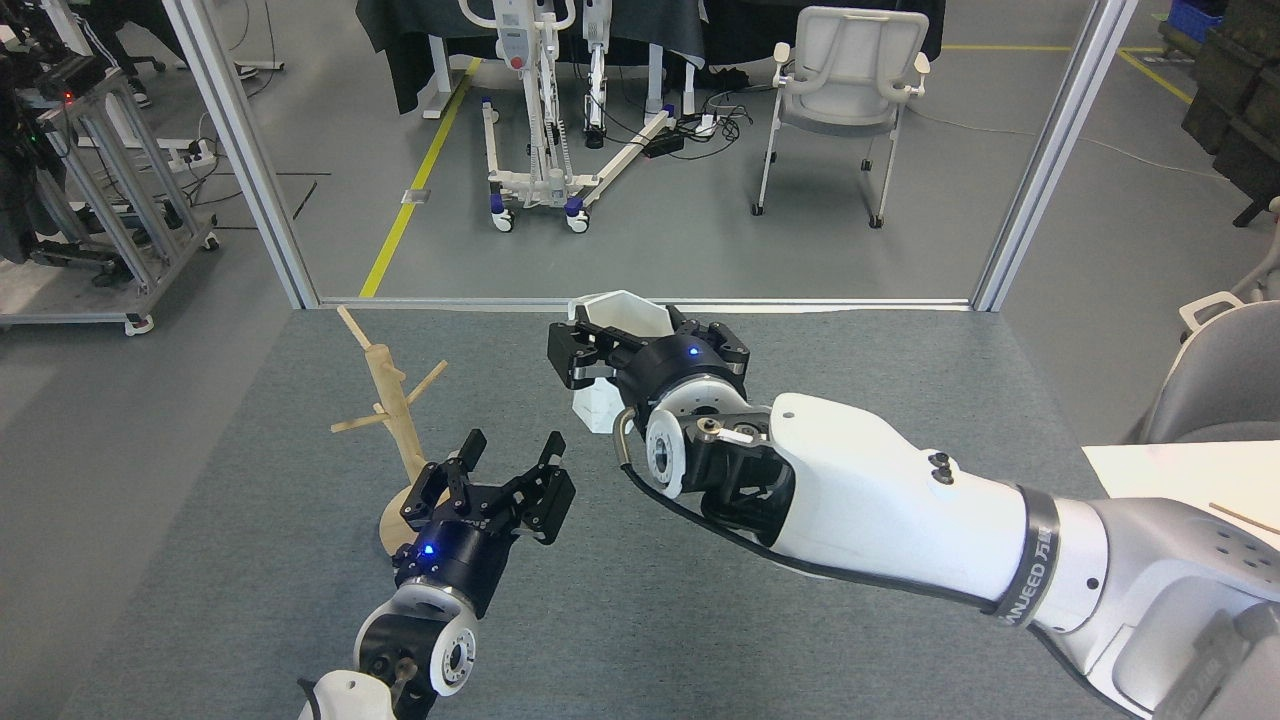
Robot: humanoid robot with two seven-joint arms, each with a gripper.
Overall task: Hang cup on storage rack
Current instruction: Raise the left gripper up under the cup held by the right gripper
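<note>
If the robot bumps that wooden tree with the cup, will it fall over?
Maybe not straight away. The storage rack stands on a wide round base, which should steady it, but its post is tall and thin, so a knock near the top could tip it. It looks like light wood, so it may slide on the grey mat. The cup is not touching it.
</note>
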